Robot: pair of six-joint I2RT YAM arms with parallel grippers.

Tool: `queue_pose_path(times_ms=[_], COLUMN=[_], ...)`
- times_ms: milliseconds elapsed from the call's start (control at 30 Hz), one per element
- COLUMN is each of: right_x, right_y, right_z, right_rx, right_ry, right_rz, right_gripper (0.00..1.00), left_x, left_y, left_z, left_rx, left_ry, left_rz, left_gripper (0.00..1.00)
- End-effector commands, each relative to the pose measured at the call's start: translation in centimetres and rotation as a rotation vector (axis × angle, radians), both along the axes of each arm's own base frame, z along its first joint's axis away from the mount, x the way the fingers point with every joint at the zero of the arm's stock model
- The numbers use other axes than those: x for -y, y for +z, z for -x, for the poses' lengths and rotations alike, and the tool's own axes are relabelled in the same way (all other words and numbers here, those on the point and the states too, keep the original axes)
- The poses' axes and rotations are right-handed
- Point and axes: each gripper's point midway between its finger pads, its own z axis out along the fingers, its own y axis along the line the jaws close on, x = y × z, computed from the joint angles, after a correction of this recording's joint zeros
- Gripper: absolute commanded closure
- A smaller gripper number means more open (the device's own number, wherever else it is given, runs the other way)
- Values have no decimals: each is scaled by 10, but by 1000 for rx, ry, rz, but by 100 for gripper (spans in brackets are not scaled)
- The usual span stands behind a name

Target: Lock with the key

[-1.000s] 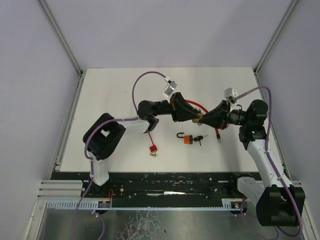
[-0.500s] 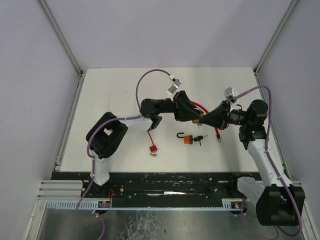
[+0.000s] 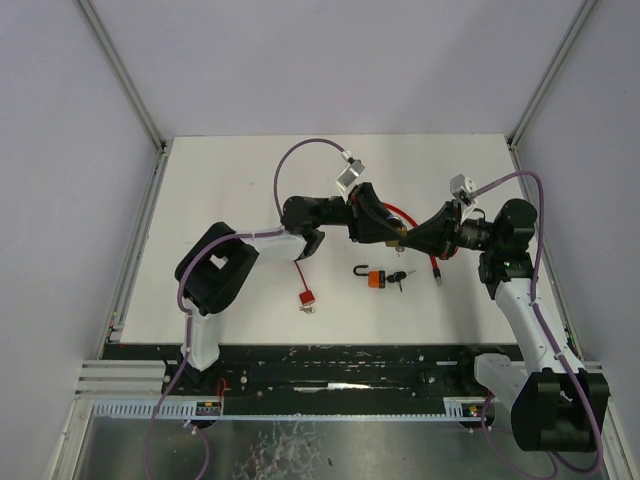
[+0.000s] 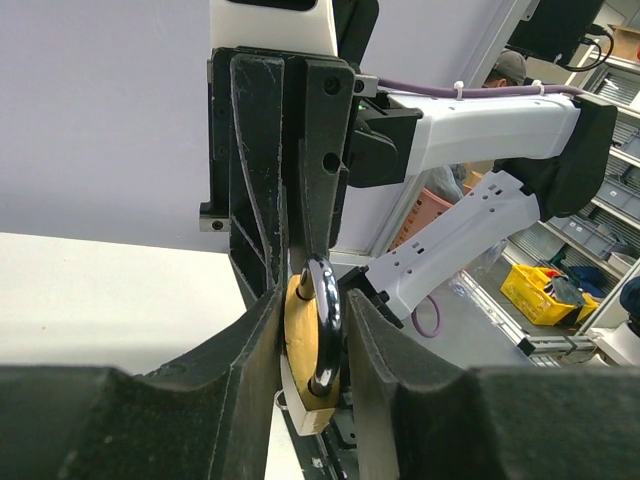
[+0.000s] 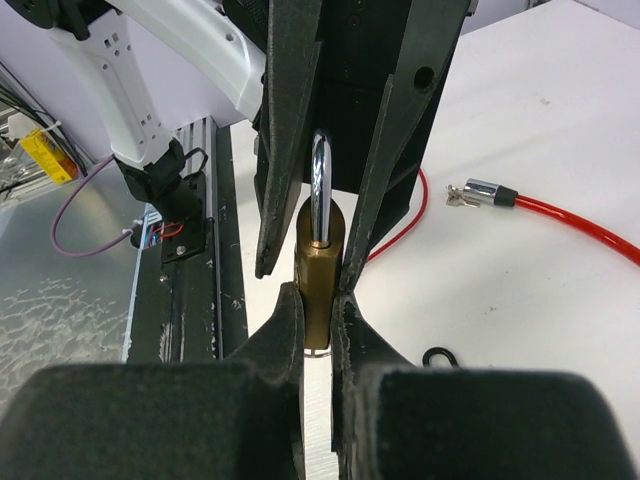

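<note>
While the right tool clamps the brass padlock, lettering is hidden.

Padlock behind second padlock (on table).

Left arm moved a little toward right edge of worktop. Left gripper now pressed closer to right gripper, both meeting at brass padlock. Purple cable loop shifted right, slightly toward far edge.

right gripper clamped shut, meeting the slightly parted left gripper.
</note>
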Motion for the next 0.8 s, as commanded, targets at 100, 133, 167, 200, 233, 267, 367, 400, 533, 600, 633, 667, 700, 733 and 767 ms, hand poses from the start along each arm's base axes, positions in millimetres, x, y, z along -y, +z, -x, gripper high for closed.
queue_pose_path(times_ms=[100, 133, 167, 200, 233, 267, 367, 400, 533, 600, 633, 667, 700, 733, 767], right_x=[4, 4, 4, 4, 5, 5, 5, 5, 8, 12, 15, 18, 21, 22, 23], right_y=[32, 31, 31, 30, 29, 28, 27, 27, 29, 44, 50, 56, 62, 69, 76], right_z=[0, -1, -2, -3, -3, -4, -6, -6, -8, -12, -16, -18, -19, -21, -22], right_rx=[133, 129, 130, 129, 128, 123, 119, 116, 134, 192, 273, 316, 366, 420, 483], right_ry=[-19, -22, -23, -27, -29, -31, -40, -45, -75, -109, -126, -141, -148, -145, -139], right_rz=[6, 7, 8, 10, 10, 10, 12, 15, 47, 87, 133, 174, 208, 231, 250], right_gripper=[100, 100, 100, 100, 100, 100, 100, 98, 60, 36, 29, 22, 16, 11, 6], left_x=[-5, -6, -5, -5, -5, -4, -3, -4, -16, -30, -39, -49, -60, -70, -76], left_y=[5, 6, 6, 5, 5, 6, 7, 9, 26, 39, 45, 53, 63, 69, 77], left_z=[1, 1, 1, 1, 1, 2, 3, 3, -8, -23, -33, -46, -60, -70, -77], left_rx=[75, 78, 78, 73, 75, 77, 73, 65, 2, -81, -154, -247, -347, -422, -485], left_ry=[-11, -11, -12, -12, -14, -17, -19, -13, 72, 138, 172, 210, 242, 241, 216], left_rz=[35, 36, 36, 34, 35, 35, 39, 44, 94, 133, 158, 196, 247, 270, 283], left_gripper=[71, 72, 72, 74, 79, 84, 99, 100, 100, 100, 100, 100, 100, 100, 100])
